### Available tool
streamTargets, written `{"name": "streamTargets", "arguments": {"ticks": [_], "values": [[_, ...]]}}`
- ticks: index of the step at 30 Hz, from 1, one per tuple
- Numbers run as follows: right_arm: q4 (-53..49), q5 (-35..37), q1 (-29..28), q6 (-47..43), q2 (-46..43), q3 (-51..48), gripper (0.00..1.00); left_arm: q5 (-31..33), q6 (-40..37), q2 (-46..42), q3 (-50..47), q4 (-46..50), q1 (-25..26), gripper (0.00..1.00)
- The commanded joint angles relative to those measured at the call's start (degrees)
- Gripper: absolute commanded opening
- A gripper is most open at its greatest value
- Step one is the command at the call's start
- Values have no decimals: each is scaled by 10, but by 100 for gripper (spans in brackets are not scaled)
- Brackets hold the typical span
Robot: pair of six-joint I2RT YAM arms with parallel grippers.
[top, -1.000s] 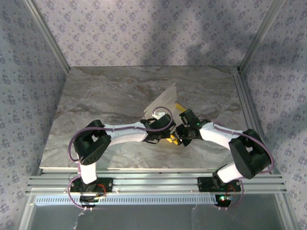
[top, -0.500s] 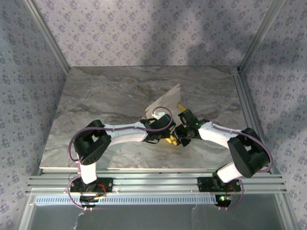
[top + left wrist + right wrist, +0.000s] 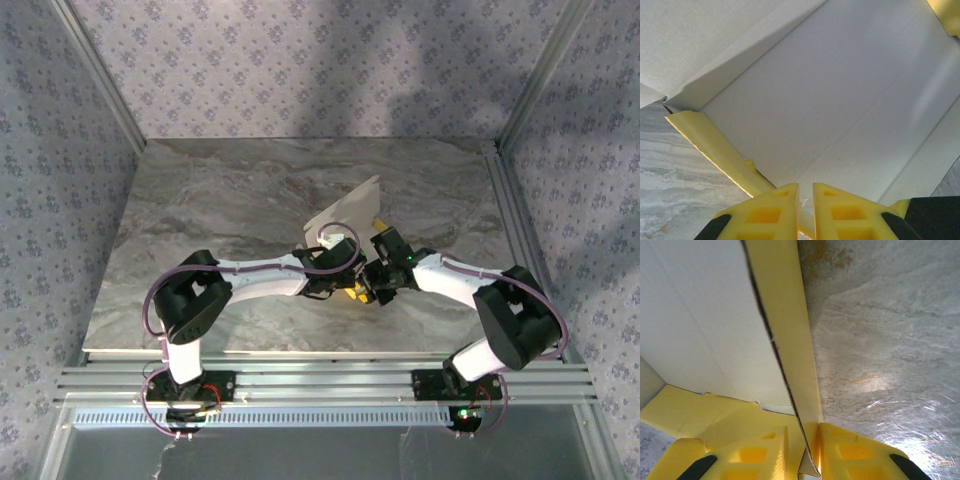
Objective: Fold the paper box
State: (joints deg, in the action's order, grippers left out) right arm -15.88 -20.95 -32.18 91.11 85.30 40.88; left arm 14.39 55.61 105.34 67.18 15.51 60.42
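The paper box (image 3: 345,212) stands half-folded mid-table, its white panel tilted up and yellow flaps below. In the left wrist view its white inner face (image 3: 830,90) spreads above my fingers, with a yellow flap (image 3: 715,145) at the left. My left gripper (image 3: 343,276) (image 3: 806,200) is pinched shut on the box's lower edge. My right gripper (image 3: 373,284) (image 3: 804,445) faces it from the right, slightly open. A narrow yellow flap (image 3: 785,315) runs between the right gripper's fingers and lies against the right finger (image 3: 850,450).
The marble table (image 3: 220,200) has free room to the left, right and behind the box. Patterned walls (image 3: 300,60) close in three sides, with metal posts at the corners. Aluminium rails (image 3: 320,380) run along the near edge by the arm bases.
The raised white panel has leaned a little to the right. The right gripper has edged slightly left toward the box. The left arm has hardly moved.
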Motion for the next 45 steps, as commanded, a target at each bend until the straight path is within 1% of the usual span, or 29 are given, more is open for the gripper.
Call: {"name": "streamTargets", "arguments": {"ticks": [1, 6, 13, 23, 27, 30, 33, 36, 39, 41, 42, 43, 45], "values": [[48, -16, -7, 22, 6, 34, 22, -48, 11, 23, -12, -1, 15, 14], [69, -24, -7, 37, 16, 38, 21, -53, 12, 24, -12, -5, 17, 14], [64, -24, -7, 42, 22, 47, 16, -55, 12, 24, -15, -6, 18, 13], [71, -23, -10, 63, 18, 45, 17, -57, 13, 22, -17, -10, 20, 13], [76, -22, -14, 81, 18, 43, 14, -52, 11, 13, -18, -7, 20, 12], [89, -20, -22, 98, 19, 40, 14, -37, 2, 6, -15, 9, 20, 12], [84, -9, -32, 105, 11, 42, 23, -8, -13, -9, -8, 42, 16, 15], [75, 10, -45, 109, -5, 43, 33, 8, -30, -33, -10, 56, -1, 15], [55, 21, -52, 93, -20, 51, 45, 20, -51, -47, -2, 78, -17, 17], [27, 41, -55, 73, -40, 54, 56, 35, -62, -58, 4, 90, -22, 21], [12, 52, -57, 64, -51, 54, 61, 41, -65, -65, 4, 91, -22, 23], [-4, 66, -56, 53, -64, 52, 64, 46, -69, -72, 3, 91, -22, 26], [-28, 92, -54, 29, -89, 50, 66, 49, -71, -79, 4, 94, -22, 31]]}}
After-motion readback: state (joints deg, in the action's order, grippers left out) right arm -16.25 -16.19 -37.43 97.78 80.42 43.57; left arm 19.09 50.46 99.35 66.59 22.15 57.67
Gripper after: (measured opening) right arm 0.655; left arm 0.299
